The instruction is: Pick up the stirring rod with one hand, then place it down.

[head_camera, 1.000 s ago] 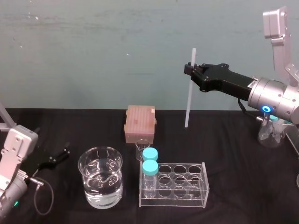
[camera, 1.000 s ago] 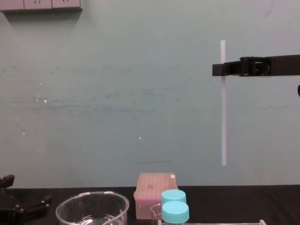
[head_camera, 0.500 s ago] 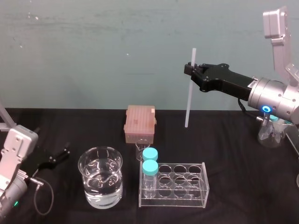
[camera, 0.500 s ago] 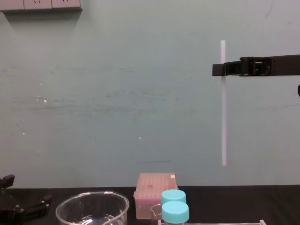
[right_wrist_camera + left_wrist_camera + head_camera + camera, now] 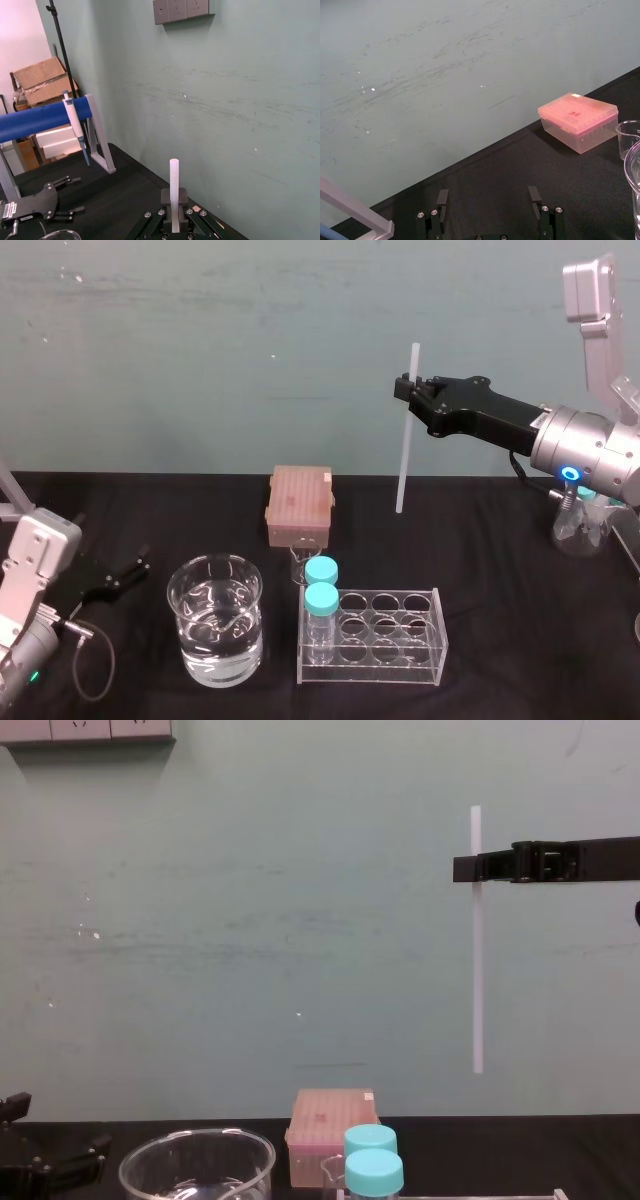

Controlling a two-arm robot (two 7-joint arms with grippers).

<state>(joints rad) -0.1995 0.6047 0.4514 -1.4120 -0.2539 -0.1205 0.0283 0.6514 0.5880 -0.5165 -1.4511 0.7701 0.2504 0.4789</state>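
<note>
Beaker left of rack; box behind; stirring rod aloft right.

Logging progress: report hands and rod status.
Right hand shut on stirring rod, upright, above table. Left hand open, parked low left. Tube rack, beaker nearer, apart from rod.

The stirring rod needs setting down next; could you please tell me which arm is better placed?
The right: the right gripper is shut on the stirring rod, holding it upright above the table. The left gripper lies open, low at the far left.
</note>
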